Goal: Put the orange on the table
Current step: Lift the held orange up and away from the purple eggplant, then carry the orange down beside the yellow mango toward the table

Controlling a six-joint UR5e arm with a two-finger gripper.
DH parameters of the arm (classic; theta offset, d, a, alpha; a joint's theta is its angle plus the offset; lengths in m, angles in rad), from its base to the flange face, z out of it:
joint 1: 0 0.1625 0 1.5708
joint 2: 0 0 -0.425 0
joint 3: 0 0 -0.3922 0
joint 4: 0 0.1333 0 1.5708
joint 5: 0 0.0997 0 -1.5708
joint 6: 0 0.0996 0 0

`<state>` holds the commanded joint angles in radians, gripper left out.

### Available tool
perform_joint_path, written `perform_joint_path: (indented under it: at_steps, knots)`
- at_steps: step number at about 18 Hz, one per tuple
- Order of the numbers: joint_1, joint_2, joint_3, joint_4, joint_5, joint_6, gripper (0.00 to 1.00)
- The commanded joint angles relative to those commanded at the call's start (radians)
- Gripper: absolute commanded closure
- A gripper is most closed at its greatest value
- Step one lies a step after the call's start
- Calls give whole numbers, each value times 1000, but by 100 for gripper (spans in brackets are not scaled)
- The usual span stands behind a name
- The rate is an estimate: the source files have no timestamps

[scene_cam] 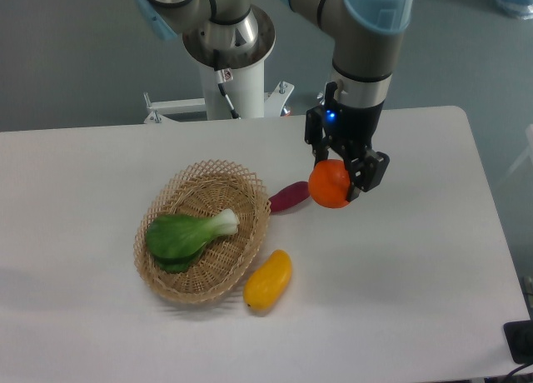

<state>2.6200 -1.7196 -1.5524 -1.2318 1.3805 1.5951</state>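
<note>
The orange [330, 185] sits right of frame centre, clamped between the two fingers of the gripper [343, 176], above the white table [416, 266]. It is nearly round; no long axis or pointing direction can be read. A purple vegetable [288, 197] lies just to its left, long axis rising toward the right. Further left stands a wicker basket [250, 241] holding a leafy green [187, 233]. A yellow fruit [268, 279] lies at the basket's lower right.

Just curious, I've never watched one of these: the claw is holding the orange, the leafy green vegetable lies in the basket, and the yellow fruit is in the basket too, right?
Nearly. The yellow fruit is not in the basket; it lies on the table just outside the rim, as the fixed camera shows. The claw does hold the orange, and the leafy green vegetable lies in the basket.
</note>
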Motion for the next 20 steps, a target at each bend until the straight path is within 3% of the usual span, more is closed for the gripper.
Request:
perform_joint_path:
  at_steps: [6, 9, 11, 13, 16, 20]
  knots:
    - [6, -75, 6, 18, 196, 104, 43]
    - [5, -121, 20, 28, 219, 106, 43]
    - [2, -146, 14, 70, 219, 95, 43]
    - [-4, -198, -1, 167, 221, 76, 43]
    - [-23, -244, -9, 205, 204, -21, 43]
    - [-61, -310, -26, 290, 212, -46, 43]
